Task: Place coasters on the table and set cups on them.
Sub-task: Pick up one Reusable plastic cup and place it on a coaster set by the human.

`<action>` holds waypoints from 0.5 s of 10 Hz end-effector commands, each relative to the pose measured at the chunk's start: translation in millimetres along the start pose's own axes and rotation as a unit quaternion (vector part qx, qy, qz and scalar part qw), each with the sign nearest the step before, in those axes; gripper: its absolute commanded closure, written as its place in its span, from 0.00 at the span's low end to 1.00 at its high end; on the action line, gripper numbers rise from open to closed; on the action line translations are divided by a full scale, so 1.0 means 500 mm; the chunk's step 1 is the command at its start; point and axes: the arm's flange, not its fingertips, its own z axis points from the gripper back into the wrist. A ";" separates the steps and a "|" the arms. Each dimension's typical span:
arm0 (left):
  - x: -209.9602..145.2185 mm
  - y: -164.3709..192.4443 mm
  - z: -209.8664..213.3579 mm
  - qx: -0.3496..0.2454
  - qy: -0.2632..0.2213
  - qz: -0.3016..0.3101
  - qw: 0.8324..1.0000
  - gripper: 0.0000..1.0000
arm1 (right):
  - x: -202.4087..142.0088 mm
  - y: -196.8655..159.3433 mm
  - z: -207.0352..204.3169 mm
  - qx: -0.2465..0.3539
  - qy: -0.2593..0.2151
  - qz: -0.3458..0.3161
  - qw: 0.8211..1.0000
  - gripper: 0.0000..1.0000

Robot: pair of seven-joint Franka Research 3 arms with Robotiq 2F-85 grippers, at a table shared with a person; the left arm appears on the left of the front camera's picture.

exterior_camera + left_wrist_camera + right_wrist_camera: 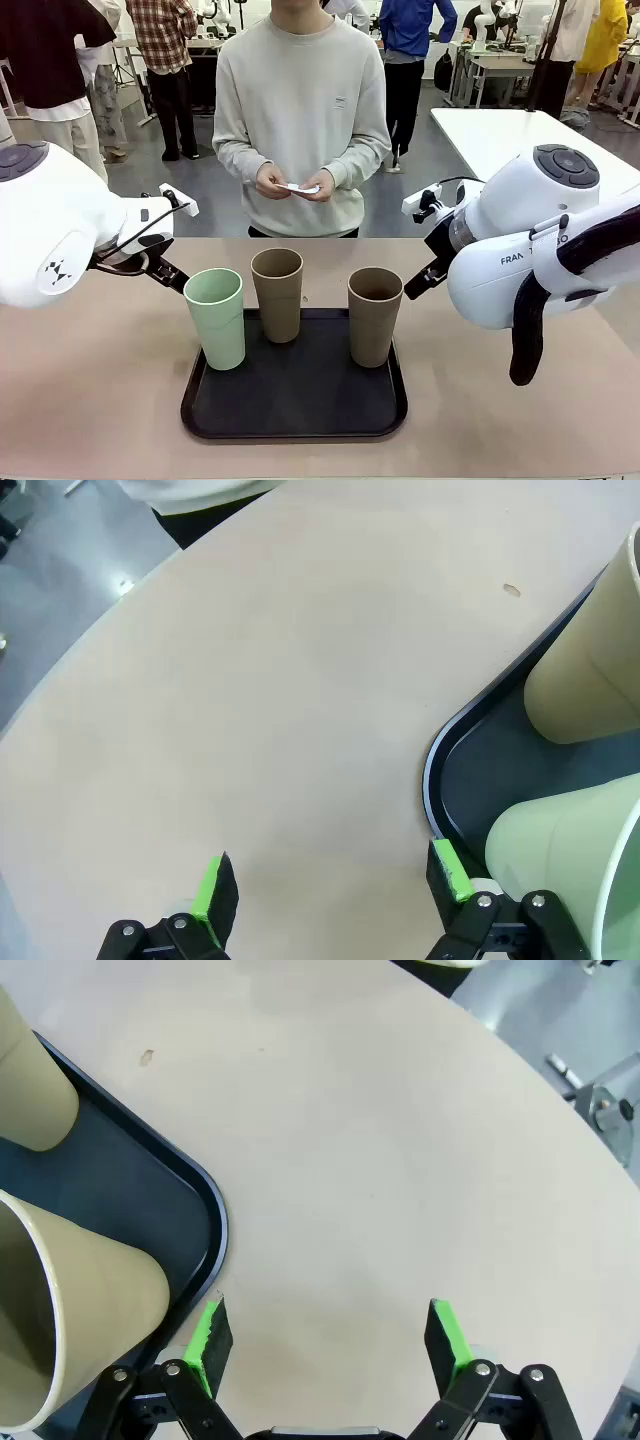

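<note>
Beige-pink table point(90, 400) spans the foreground of a busy workshop, where a person point(300, 110) in a pale grey sweatshirt stands at its far edge. Two white robot arms flank a black tray point(300, 425) set at the table's middle. Three cups stand upright on the tray: the mint green cup point(215, 318) at front left, the rear tan cup point(277, 295) behind it, and the right tan cup point(374, 316) alongside. The left gripper point(330, 872) hovers over bare tabletop at the tray's left corner, green-padded jaws spread wide and empty. The right gripper point(329, 1322) hangs beside the tray's right rim, jaws likewise apart, holding nothing. Small white coasters point(300, 188) rest in the person's hands point(270, 182), off the table.
</note>
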 end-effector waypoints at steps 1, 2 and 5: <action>0.000 0.000 0.000 0.000 0.000 0.000 1.000 0.00 | 0.000 0.000 0.000 0.000 0.000 0.000 1.000 0.00; 0.000 0.000 0.000 0.000 0.000 0.000 1.000 0.00 | 0.000 0.000 0.000 0.000 0.000 0.000 1.000 0.00; 0.000 0.000 0.000 0.000 0.000 0.000 1.000 0.00 | 0.000 0.000 0.000 0.000 0.000 0.000 1.000 0.00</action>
